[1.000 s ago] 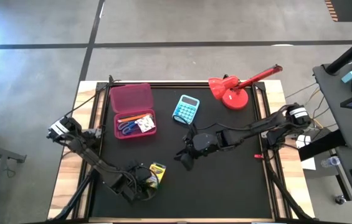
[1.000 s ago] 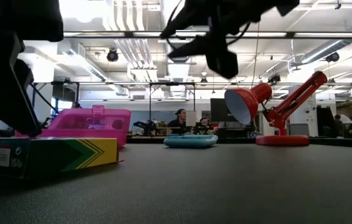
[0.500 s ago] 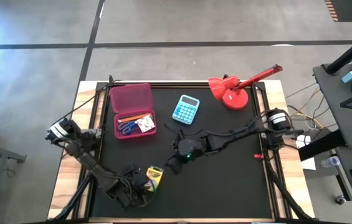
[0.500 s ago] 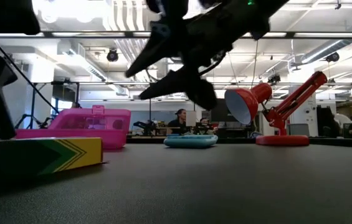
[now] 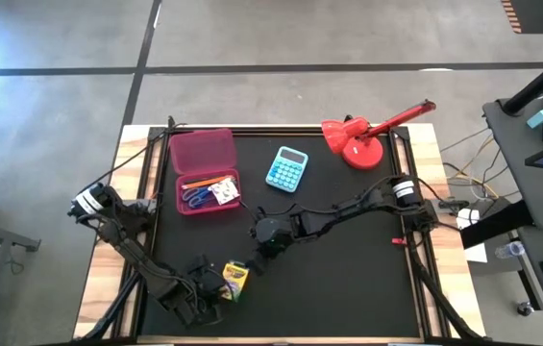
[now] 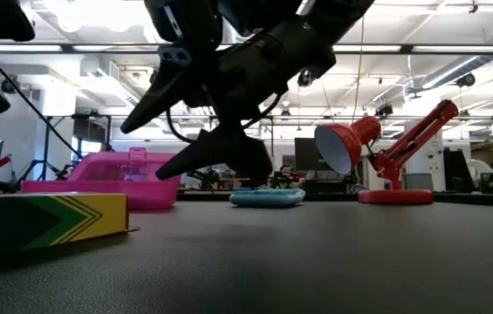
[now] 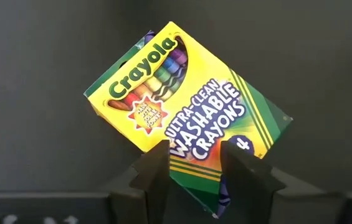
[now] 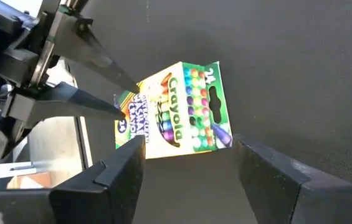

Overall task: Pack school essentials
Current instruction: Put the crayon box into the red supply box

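The yellow-green crayon box [image 5: 235, 279] lies at the table's near left; it also shows in the low view [image 6: 54, 218] and the right wrist view [image 8: 176, 115]. My left gripper [image 5: 215, 281] is open over its near-left end. My right gripper [image 5: 257, 258] hangs open just to the right of and above the box, with fingers spread wide [image 8: 191, 165]. The pink case [image 5: 206, 154] stands open at the far left. Its tray holds blue-handled scissors [image 5: 194, 197], an orange pencil [image 5: 206, 180] and a white patterned square [image 5: 223, 192]. My left gripper holds its two fingers apart over the crayon box at the green-striped corner [image 7: 194, 163], the end away from the crayon window. The fingers come down from the table's near-left side. The box lies flat, face up; in the low view its underside is at table level.
A turquoise calculator [image 5: 287, 168] lies right of the pink case. A red desk lamp [image 5: 357, 144] stands at the far right. The black mat between the box and the case and toward the right edge is bare.
My right gripper has swung toward the table's left and near edge and come down to the crayon box, its fingers staying open. My left gripper has drawn back a little toward the near-left corner, and the crayon box has gone with it.
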